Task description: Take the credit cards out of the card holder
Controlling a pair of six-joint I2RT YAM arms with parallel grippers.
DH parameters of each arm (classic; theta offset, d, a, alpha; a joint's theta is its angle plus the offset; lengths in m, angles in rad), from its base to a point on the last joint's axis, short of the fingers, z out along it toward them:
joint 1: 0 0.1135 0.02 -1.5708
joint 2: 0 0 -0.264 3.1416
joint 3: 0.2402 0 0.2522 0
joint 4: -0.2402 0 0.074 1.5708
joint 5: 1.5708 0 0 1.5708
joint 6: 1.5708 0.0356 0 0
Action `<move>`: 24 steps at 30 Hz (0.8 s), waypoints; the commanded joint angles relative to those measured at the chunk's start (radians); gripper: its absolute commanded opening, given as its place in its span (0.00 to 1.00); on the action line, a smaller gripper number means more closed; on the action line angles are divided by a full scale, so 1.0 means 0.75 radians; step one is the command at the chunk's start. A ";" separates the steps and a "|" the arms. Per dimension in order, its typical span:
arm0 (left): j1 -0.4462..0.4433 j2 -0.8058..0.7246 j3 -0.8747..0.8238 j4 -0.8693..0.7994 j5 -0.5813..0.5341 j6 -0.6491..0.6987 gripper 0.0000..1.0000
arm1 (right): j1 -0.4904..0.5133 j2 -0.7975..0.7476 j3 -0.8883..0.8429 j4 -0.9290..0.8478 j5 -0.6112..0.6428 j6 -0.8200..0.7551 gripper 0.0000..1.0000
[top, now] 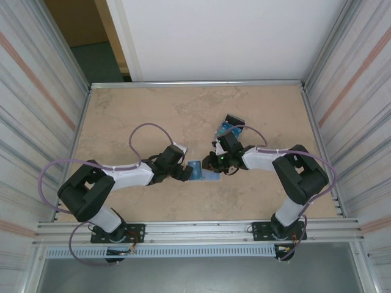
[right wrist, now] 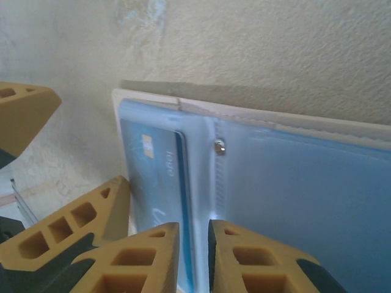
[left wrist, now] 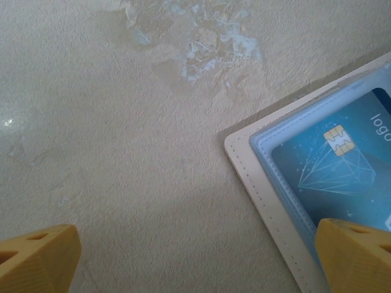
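Two loose cards (top: pixel 235 126) lie behind; left hand (top: pixel 184 173) spread over the card holder (left wrist: pixel 257 178), right hand (right wrist: pixel 188 257) part open over its credit card (right wrist: pixel 153 178).

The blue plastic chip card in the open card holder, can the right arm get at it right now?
Probably yes: the right fingers are nearly closed at the blue plastic chip card's edge, and the open left fingers sit aside at the pale blue and tan card holder's corner.

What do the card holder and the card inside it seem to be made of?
The card holder: cream outer probably faux leather, matte, stitched at the edge; pale blue pocket looks like glossy vinyl. The credit card: glossy printed plastic, with a metallic chip.
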 commanded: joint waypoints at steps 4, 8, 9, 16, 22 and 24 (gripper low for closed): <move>-0.011 0.031 0.019 -0.087 -0.043 0.001 0.99 | -0.003 0.039 -0.019 0.085 -0.070 0.035 0.17; -0.015 0.034 0.021 -0.089 -0.045 -0.003 0.99 | -0.004 0.053 -0.019 0.101 -0.075 0.034 0.15; -0.015 0.034 0.021 -0.089 -0.045 -0.003 0.99 | -0.003 0.058 -0.019 0.102 -0.078 0.035 0.15; -0.018 0.034 0.029 -0.099 -0.050 -0.002 0.99 | -0.003 0.085 -0.009 0.110 -0.079 0.035 0.14; -0.019 0.034 0.034 -0.102 -0.051 -0.003 0.99 | -0.004 0.098 -0.011 0.129 -0.094 0.042 0.13; -0.020 0.034 0.036 -0.104 -0.051 -0.002 0.99 | -0.004 0.098 -0.014 0.148 -0.108 0.049 0.13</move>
